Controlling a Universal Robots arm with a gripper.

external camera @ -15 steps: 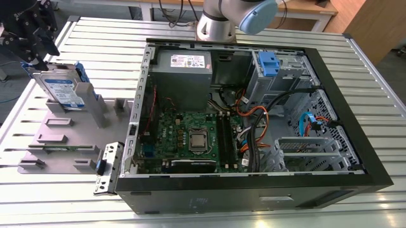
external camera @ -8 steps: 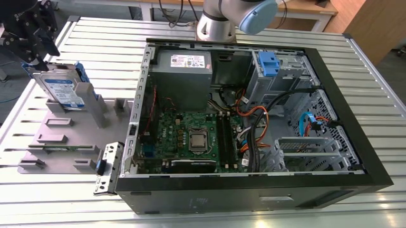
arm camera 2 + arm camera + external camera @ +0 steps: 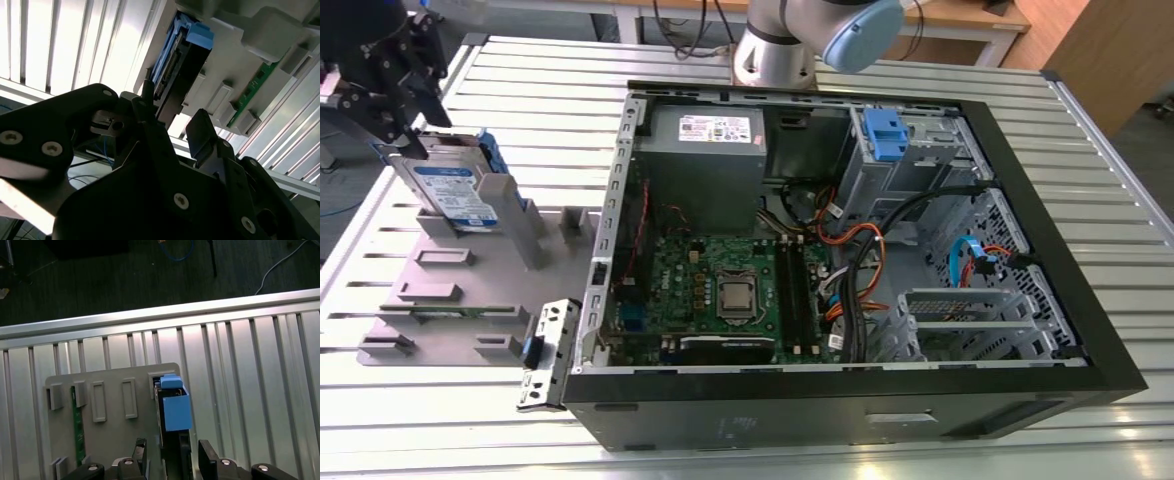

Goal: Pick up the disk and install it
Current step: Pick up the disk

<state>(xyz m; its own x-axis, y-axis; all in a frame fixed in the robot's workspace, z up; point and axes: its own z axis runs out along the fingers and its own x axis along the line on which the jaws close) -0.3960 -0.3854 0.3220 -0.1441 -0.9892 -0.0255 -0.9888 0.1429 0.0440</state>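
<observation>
Two black fingers (image 3: pixel 206 460) of my hand (image 3: pixel 173 446) stood spread wide, one on each side of the disk (image 3: pixel 176 412). In the second wrist view a gap showed beside one finger, and I could not tell whether the other touched. The disk stood on edge in a slot of the grey holder (image 3: pixel 487 285), its blue-and-white label facing outward in the exterior view. A green circuit strip (image 3: pixel 77 425) sat in another slot of that holder. The holder lay on the slatted table (image 3: pixel 520 60). In the exterior view the open computer case (image 3: pixel 787 415) lay at three o'clock from the holder. Inside the case, a blue bracket (image 3: pixel 886 135) sat at about one o'clock and the grey power supply (image 3: pixel 707 140) at eleven.
</observation>
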